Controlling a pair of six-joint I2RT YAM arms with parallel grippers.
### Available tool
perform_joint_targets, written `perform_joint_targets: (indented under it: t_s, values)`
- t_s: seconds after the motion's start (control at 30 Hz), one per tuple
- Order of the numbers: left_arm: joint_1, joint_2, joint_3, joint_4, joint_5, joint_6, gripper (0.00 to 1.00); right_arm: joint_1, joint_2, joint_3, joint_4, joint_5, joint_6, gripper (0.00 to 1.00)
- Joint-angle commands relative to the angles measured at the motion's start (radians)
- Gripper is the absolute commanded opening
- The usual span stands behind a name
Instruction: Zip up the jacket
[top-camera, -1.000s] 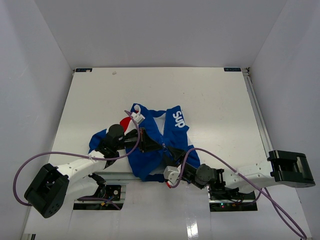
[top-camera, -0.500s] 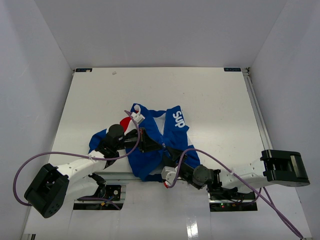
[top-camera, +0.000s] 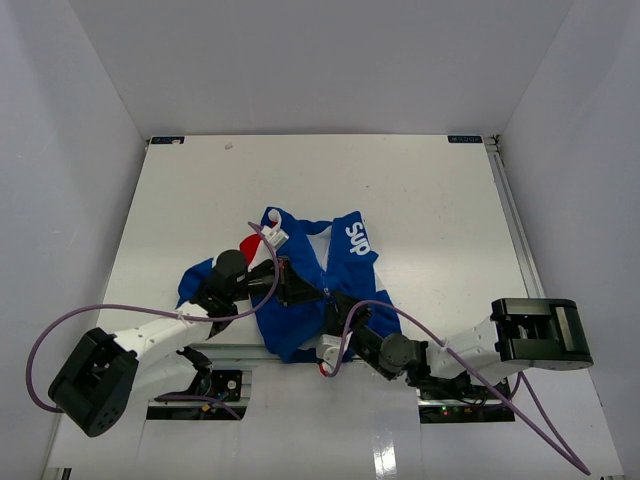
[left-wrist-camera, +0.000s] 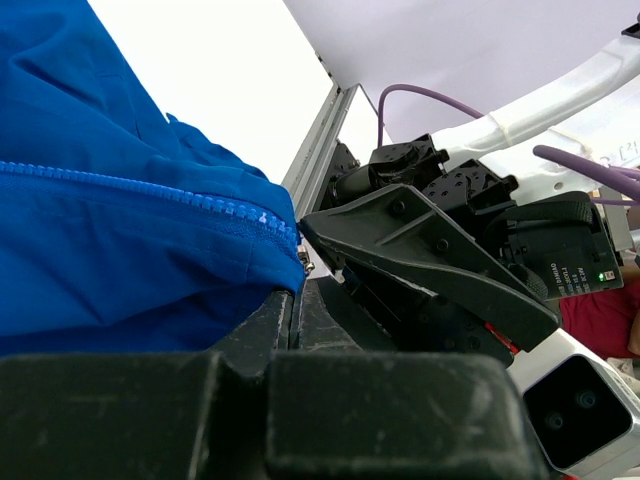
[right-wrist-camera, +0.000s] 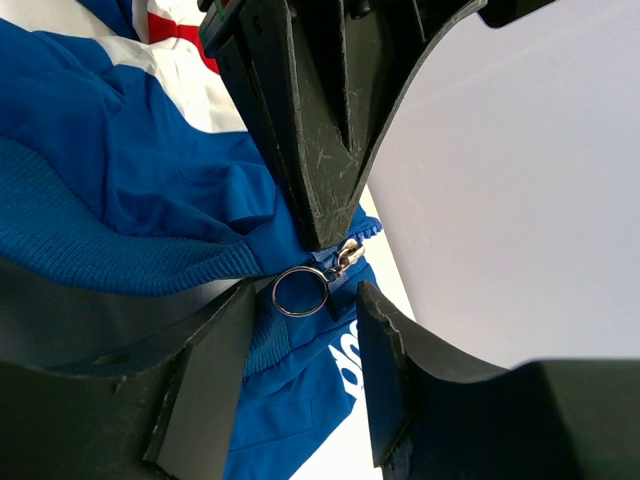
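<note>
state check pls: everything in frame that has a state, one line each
jacket, crumpled, front open at the far end, white lining showing
slider, at the ribbed edge
ring pull, free, ungripped
left gripper, shut on the jacket beside the slider
right gripper, open, fingers either side of the ring pull
</note>
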Motion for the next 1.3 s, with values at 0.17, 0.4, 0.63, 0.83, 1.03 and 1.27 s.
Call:
perform_joint_targets:
  t_s: [0.17, 0.4, 0.63, 0.83, 1.03, 1.27]
  values:
    - [0.006, -0.028, -0.007, 0.017, 0.011, 0.000, 0.00, 0.004, 0.037, 0.003, 0.292, 0.048, -0.054, 0.43]
    - [0.006, -0.026, -0.006, -0.004, -0.002, 0.016, 0.00, 0.004, 0.031, -0.002, 0.326, 0.037, -0.059, 0.37]
    - [0.006, -0.026, 0.000, -0.028, -0.014, 0.032, 0.00, 0.005, 0.009, 0.002, 0.330, 0.035, -0.058, 0.29]
    - [0.006, -0.023, 0.000, -0.027, -0.017, 0.033, 0.00, 0.004, -0.017, 0.017, 0.286, 0.039, -0.030, 0.26]
    - [0.006, -0.023, 0.002, -0.030, -0.017, 0.037, 0.00, 0.005, -0.069, 0.020, 0.209, 0.006, 0.021, 0.24]
    - [0.006, -0.025, 0.001, -0.028, -0.015, 0.037, 0.00, 0.005, -0.064, 0.027, 0.197, 0.003, 0.036, 0.27]
